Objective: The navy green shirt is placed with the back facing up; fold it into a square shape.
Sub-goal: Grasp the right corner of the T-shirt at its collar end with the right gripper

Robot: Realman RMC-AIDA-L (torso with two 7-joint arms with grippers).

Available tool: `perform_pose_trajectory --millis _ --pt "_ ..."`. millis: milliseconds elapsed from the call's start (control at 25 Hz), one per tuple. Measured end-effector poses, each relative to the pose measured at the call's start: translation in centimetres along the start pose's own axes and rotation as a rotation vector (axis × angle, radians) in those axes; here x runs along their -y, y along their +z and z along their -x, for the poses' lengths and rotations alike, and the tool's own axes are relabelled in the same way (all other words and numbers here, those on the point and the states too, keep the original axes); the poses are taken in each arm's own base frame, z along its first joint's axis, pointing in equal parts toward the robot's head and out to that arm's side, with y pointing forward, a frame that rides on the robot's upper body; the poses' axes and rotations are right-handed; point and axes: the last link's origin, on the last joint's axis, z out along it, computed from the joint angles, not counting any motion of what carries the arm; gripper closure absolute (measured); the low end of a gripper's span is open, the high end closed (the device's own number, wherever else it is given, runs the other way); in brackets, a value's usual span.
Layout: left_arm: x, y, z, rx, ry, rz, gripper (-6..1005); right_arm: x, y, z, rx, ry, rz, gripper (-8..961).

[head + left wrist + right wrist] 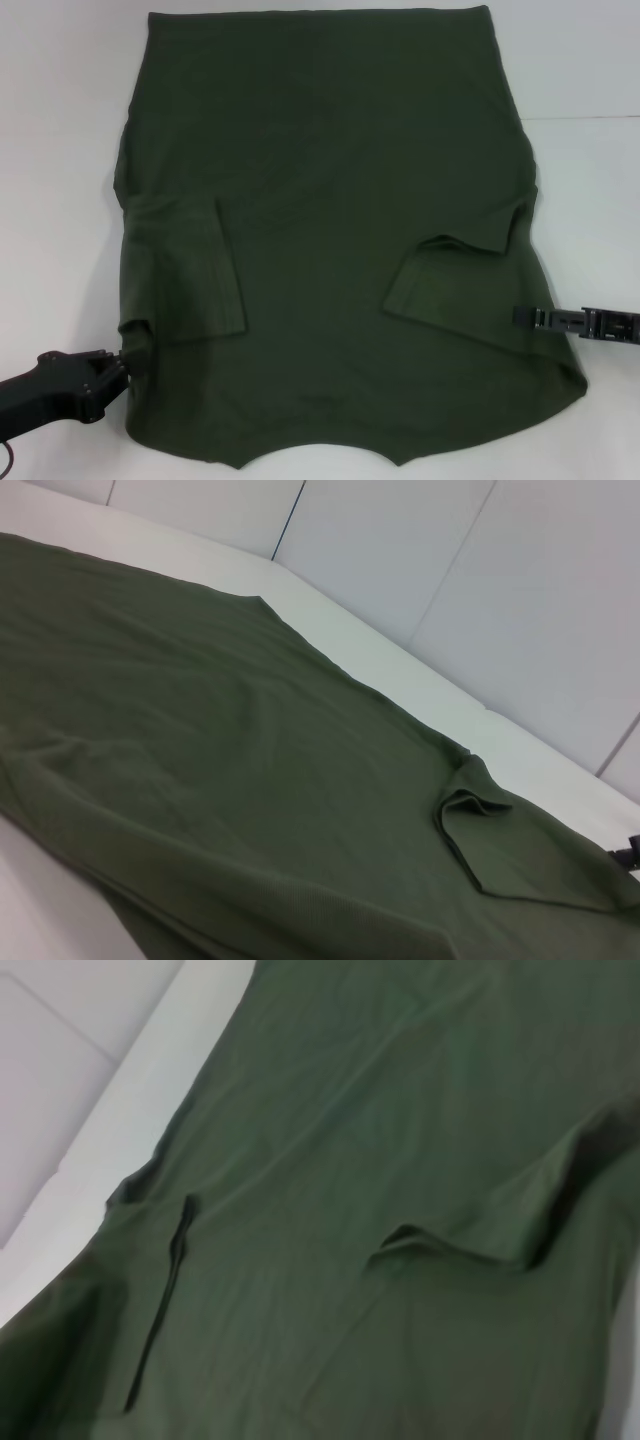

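Left hand (118, 368), low at the near left, pinches the edge of the large dark olive-green knit shirt (330, 200), spread back-up on the white worktop (590, 180), sleeves folded in. Right hand (545, 318) meets the right edge; grip unclear. Advice: lift both sides evenly, keep cloth taut.

shirt (330, 240) hem just below head view's top edge, left gripper (128, 365) fingertips hidden in cloth
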Motion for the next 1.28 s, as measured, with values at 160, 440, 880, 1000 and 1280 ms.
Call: perform_pose_trajectory --millis 160,440,880,1000,1280 --pt "0.0 0.0 0.1 0.0 -0.003 -0.001 980 -0.5 -0.2 -0.6 -0.044 -0.002 0.042 36" --pt "0.0 -0.1 0.1 -0.002 -0.006 -0.003 980 -1.0 -1.1 -0.9 -0.079 0.032 0.089 36" --pt "0.0 -0.1 0.1 -0.002 -0.008 -0.003 980 -0.9 -1.5 -1.7 -0.184 0.082 0.073 37" --pt "0.0 -0.1 0.1 -0.003 -0.007 -0.003 980 -1.2 -1.6 -1.7 -0.191 0.081 0.093 37" --pt "0.0 -0.1 0.0 -0.004 -0.006 -0.003 980 -1.4 -1.6 -1.7 -0.196 0.099 0.101 38"
